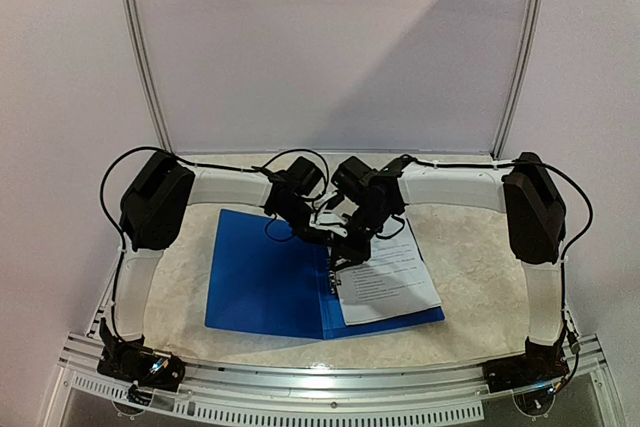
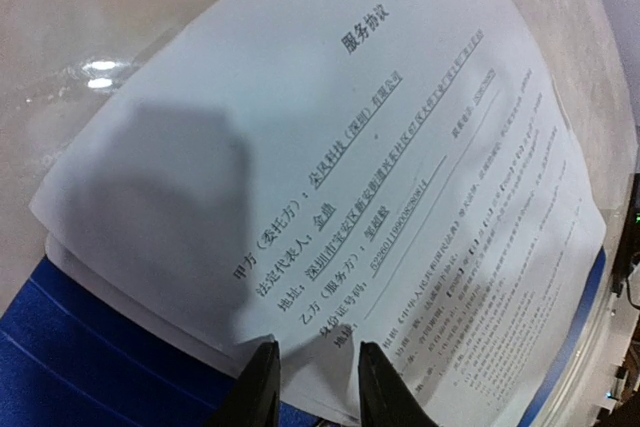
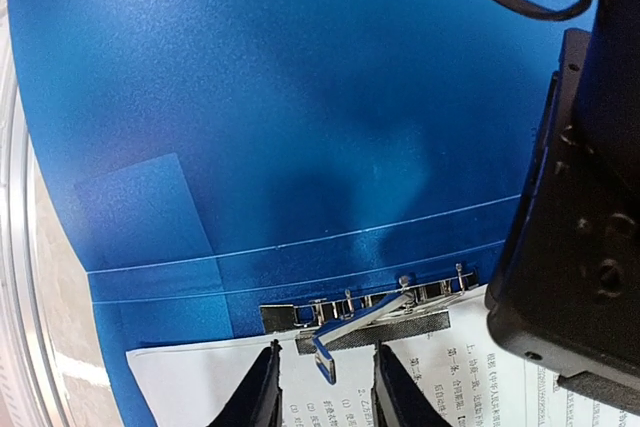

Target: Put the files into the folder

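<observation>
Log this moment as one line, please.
folder open | files on its right half | left gripper over files' edge, jaws apart | right gripper straddles raised clip lever, jaws apart

Through the cameras, my left arm (image 1: 225, 187) and right arm (image 1: 455, 187) are white tubes broken up by chunky black joint housings (image 1: 155, 202). Thin black cables (image 3: 520, 10) loop along them. The left claw (image 2: 320, 392) and right claw (image 3: 328, 387) end in paired matte-black fingers, and a boxy black wrist casing (image 3: 575, 227) shows recessed screws.
</observation>
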Action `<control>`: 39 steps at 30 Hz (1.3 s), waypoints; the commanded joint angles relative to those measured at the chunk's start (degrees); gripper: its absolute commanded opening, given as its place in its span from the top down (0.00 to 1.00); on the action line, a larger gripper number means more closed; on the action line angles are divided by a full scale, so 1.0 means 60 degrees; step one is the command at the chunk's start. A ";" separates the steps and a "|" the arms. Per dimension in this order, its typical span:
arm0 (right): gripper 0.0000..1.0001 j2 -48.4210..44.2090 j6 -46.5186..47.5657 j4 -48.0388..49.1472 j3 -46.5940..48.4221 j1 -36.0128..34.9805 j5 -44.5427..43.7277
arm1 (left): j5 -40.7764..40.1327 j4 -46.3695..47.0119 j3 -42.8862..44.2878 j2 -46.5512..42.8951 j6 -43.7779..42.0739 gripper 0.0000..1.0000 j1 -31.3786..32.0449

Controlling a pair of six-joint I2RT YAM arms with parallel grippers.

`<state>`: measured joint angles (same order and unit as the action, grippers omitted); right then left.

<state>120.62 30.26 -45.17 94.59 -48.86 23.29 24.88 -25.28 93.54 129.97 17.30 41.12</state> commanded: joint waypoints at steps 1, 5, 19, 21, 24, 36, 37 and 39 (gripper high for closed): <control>0.73 0.0203 -0.0088 -0.0155 0.0188 -0.0039 0.0277 | -0.0205 -0.0208 -0.0194 -0.0100 0.0037 0.71 -0.0178; 0.82 0.0201 -0.0106 -0.0187 0.0188 -0.0034 0.0333 | -0.0187 -0.0203 -0.0194 -0.0114 0.0037 0.71 -0.0188; 1.00 0.0214 -0.0048 -0.0331 0.0079 -0.0055 0.0521 | 0.0867 0.0799 -0.0413 -0.0819 0.0008 0.65 -0.0185; 1.00 0.0202 0.0002 -0.0338 0.0001 -0.0086 0.0408 | 0.0958 0.0995 -0.0491 -0.0957 0.0078 0.63 -0.0203; 1.00 0.0200 0.0122 -0.0331 -0.0138 -0.0195 0.0153 | 0.0938 0.1155 -0.0581 -0.1134 0.0156 0.62 -0.0267; 1.00 0.0199 0.0230 -0.0239 -0.0281 -0.0366 -0.0087 | 0.0852 0.1105 -0.0633 -0.1060 0.0377 0.61 -0.0423; 1.00 0.0211 0.0230 -0.0253 -0.0281 -0.0367 -0.0075 | 0.0836 0.1083 -0.0626 -0.1031 0.0416 0.61 -0.0423; 1.00 0.0229 0.0244 -0.0279 -0.0302 -0.0362 -0.0079 | 0.0840 0.0931 -0.0563 -0.0909 0.0469 0.60 -0.0423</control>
<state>120.62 31.16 -46.17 93.47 -50.70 23.29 29.61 -19.11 90.39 124.29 19.33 38.98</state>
